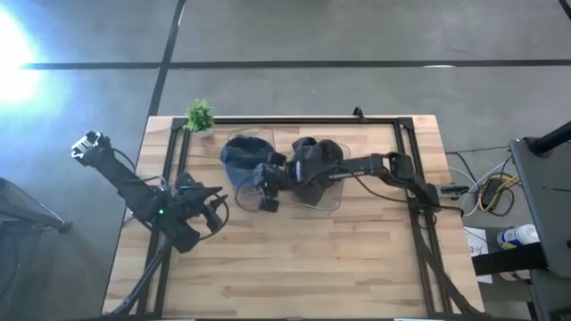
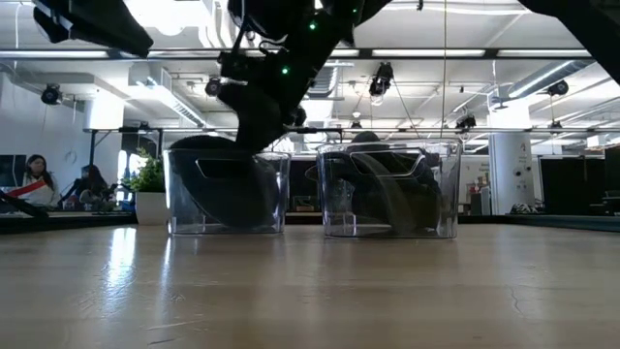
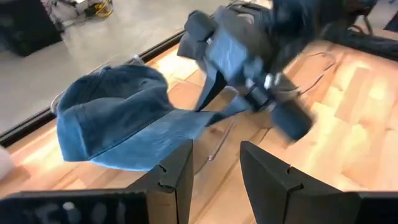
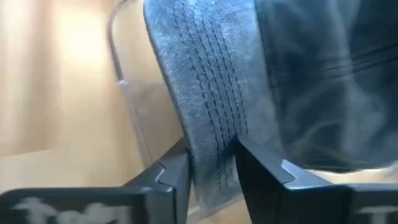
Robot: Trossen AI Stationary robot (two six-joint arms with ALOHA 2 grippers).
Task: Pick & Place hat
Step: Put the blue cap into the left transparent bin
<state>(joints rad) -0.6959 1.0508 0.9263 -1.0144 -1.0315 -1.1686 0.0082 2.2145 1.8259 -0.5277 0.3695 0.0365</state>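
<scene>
A blue denim hat (image 1: 241, 155) sits in the left of two clear plastic bins (image 2: 228, 192). Its crown (image 3: 109, 115) bulges toward the table's far left. My right gripper (image 1: 264, 176) reaches in from the table's right and is opening around the hat's brim. My left gripper (image 1: 212, 210) hovers open over the bare wood, near-left of that bin, and touches nothing. Its fingers (image 3: 180, 171) point toward the hat. The right-hand bin (image 1: 332, 193) holds a dark hat (image 1: 314, 153). My right gripper (image 4: 211, 165) has the blue hat's stitched brim (image 4: 208, 99) between its two fingers. The fingers come slanting down from the table's right and lie over the brim's edge (image 3: 208, 115). The crown is down inside the clear bin, whose rim (image 4: 127, 93) shows beside the fingers.
A small potted plant (image 1: 200, 116) stands at the table's far left corner. Black frame rails (image 1: 294, 120) run along the far edge and both sides. The near half of the wooden tabletop (image 1: 303, 259) holds nothing. People sit in the room beyond the table (image 2: 39, 179).
</scene>
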